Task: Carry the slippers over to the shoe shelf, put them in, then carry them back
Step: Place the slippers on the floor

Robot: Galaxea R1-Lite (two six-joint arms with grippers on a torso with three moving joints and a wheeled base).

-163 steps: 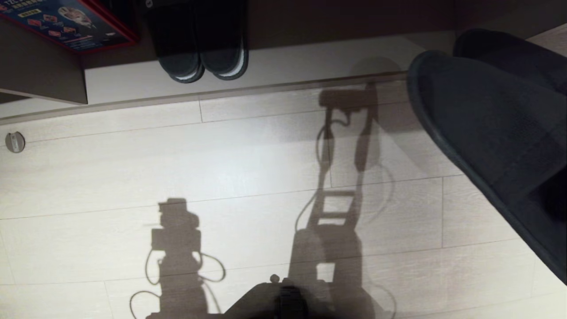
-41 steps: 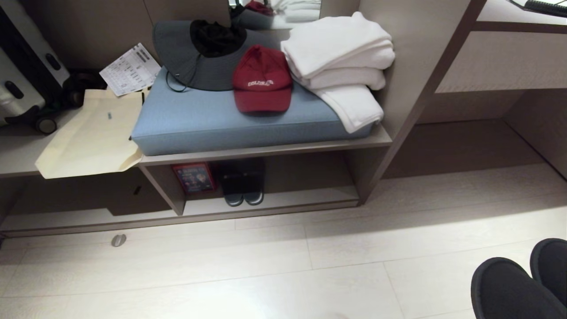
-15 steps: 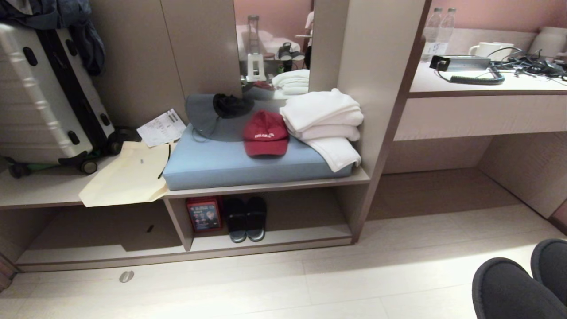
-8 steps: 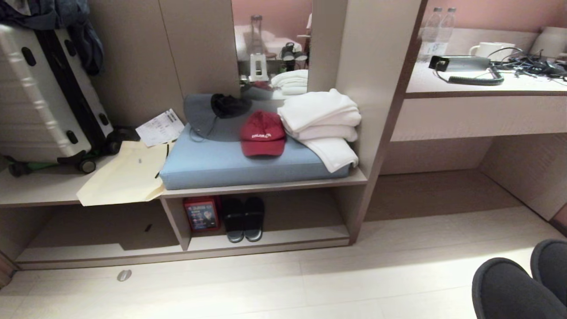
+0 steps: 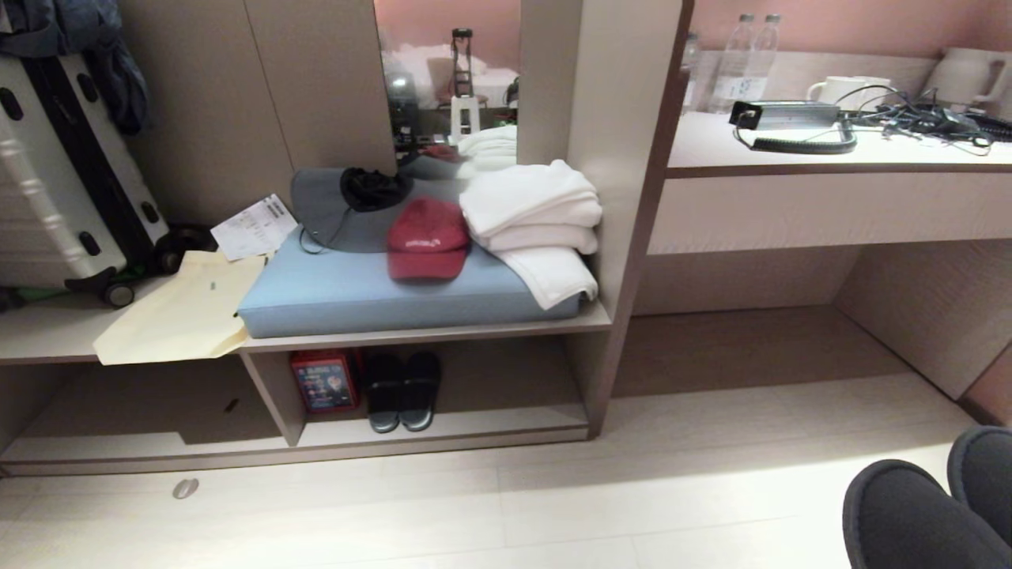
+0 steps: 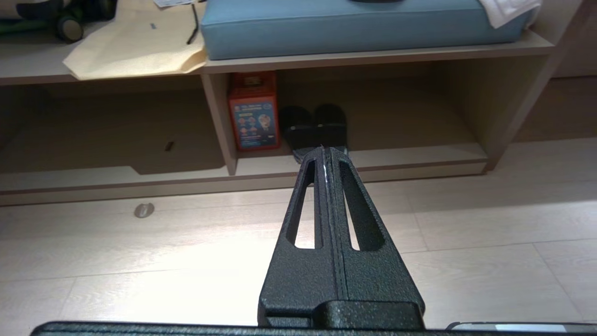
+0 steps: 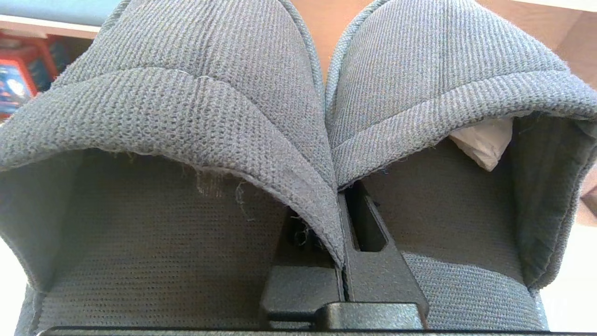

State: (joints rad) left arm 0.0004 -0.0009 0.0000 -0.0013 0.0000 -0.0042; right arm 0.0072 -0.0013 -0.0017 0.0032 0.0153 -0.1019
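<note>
While gripped, slippers [image 7: 298,116] hide right hand [image 7: 343,224], wrist view

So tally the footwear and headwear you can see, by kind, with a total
Grey-blue slippers, pinched in the right pincer: 2
Dark slippers in the shoe shelf: 2
Red cap: 1
Grey brimmed hat: 1
Total: 6

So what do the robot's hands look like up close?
The left gripper is matte black with a grainy, pebbly surface. Its two long fingers taper to a narrow tip, and each has a long slot cut through it. They grow from a blocky black base. The right gripper is the same rough black, with one slot showing; the rest is hidden. No cables or markings show.
</note>
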